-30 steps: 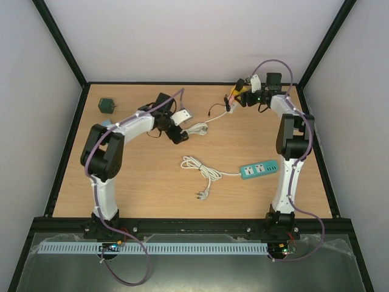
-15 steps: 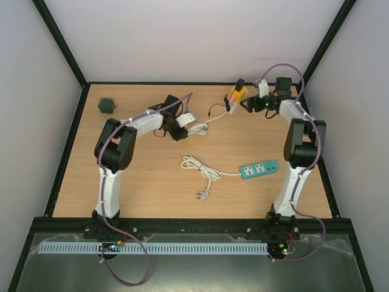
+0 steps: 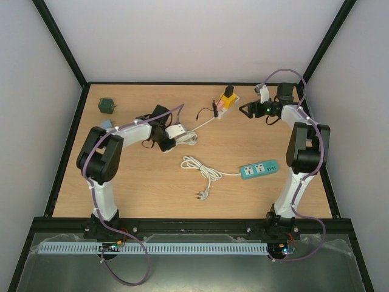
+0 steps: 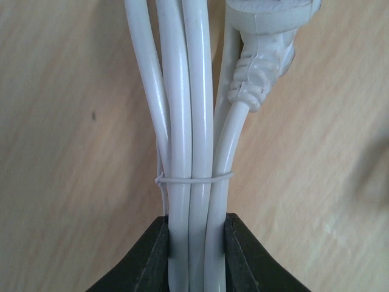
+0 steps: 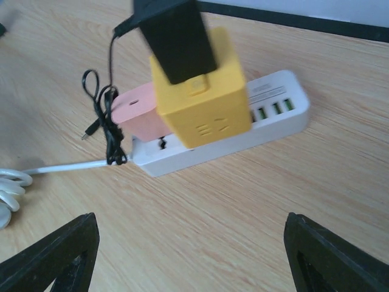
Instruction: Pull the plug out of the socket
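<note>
A white power strip (image 5: 267, 115) lies on the wood a short way ahead of my right gripper (image 5: 188, 243). A yellow cube adapter (image 5: 203, 91) is plugged into it with a black plug (image 5: 176, 36) on top, and a pink adapter (image 5: 137, 112) sits beside the cube. The right gripper is open and holds nothing. From above, the strip (image 3: 223, 104) sits left of the right gripper (image 3: 248, 107). My left gripper (image 4: 196, 222) is shut on the strip's tied white cable bundle (image 4: 191, 152), whose white plug (image 4: 267, 36) lies just past the jaws.
A green power strip (image 3: 260, 169) with a loose white cord (image 3: 197, 167) lies at centre right. A dark green object (image 3: 107, 105) sits at the far left. A thin black cable (image 5: 106, 121) is coiled beside the pink adapter. Black frame rails border the table.
The left gripper has shut on the cable bundle and drawn it left. The white strip has slid left, away from the right gripper, which has stayed open and backed off right.
</note>
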Tool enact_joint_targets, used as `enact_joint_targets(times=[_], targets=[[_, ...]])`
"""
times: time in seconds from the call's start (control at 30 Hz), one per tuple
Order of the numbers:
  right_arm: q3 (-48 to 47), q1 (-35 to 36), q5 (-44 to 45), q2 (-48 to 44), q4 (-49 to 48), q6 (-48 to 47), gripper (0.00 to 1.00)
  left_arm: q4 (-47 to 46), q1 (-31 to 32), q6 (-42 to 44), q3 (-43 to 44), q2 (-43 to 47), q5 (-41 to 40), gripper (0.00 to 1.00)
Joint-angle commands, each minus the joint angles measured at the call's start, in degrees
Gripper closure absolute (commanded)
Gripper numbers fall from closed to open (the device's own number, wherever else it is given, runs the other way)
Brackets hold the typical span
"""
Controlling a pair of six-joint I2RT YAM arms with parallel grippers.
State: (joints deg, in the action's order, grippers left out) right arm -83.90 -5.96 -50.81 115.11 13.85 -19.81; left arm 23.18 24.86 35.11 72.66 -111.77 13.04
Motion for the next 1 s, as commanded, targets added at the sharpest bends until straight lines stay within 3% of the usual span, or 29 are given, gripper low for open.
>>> enact_joint_targets(times=[0.0,0.2,0.43,0.73,0.97], targets=[[2.06,-1.35,-4.88,-4.16,-2.12,3.53,0.19,7.7,-3.63,4.67,-8.69,5.91,-1.24,0.81],[0.67,-1.44,-2.5,-2.68,-9.44,15.36,0.22,10.0,-7.87,10.76,-20.46,14.36,-3.45,0.8],[-2.96,3.82,-1.18,1.15,-8.44,20.67,0.26,11.67,-15.3,16.88,-27.56,19.38,-4.13,0.8],[-6.17,11.69,0.16,7.76,-14.34,29.03,0.32,12.75,-23.5,26.36,-33.25,25.88,-6.34,0.77],[-9.22,15.79,0.77,14.17,-24.24,40.16,0.39,12.52,-29.53,30.33,-34.06,25.06,-4.82,0.77]])
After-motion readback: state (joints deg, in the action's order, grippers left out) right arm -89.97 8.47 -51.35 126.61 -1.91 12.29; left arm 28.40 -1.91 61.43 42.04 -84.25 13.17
